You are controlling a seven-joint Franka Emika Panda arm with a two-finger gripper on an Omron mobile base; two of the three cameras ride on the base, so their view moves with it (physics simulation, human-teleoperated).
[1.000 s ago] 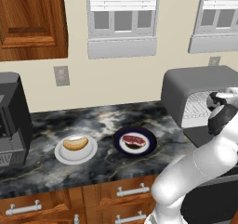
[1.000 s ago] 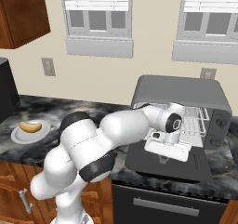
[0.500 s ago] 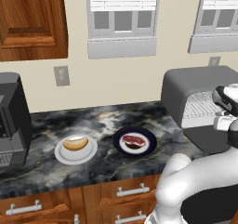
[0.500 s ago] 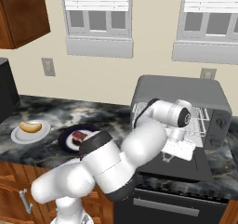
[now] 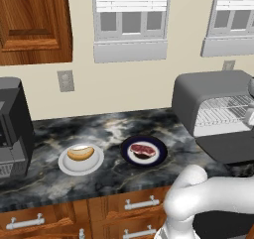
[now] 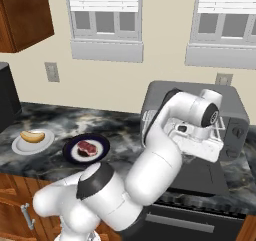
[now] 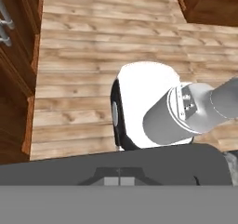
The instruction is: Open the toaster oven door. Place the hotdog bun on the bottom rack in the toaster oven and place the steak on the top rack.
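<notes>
Door work looks finished to me: the toaster oven door (image 5: 229,148) lies folded down flat in front of the toaster oven (image 5: 211,96), and I see the top rack (image 5: 225,104) and the bottom rack (image 5: 218,118) bare in the pale inside. I judge the step in hand is to bring the arm away from the oven and go for the hotdog bun (image 5: 80,152). To do it well I would first lift the hand clear of the open door, so that I do not knock it, then swing left over the counter (image 5: 109,129), spread the fingers before descending, and come down on the bun along its short side. The gripper (image 6: 212,137) is pressed together and holds nothing. It hangs right at the oven mouth, above the door. The bun lies on a white plate (image 5: 81,159) well apart from it, far to the left. The steak (image 5: 143,149) on a dark plate (image 5: 144,150) sits between them, nearer to the oven.
</notes>
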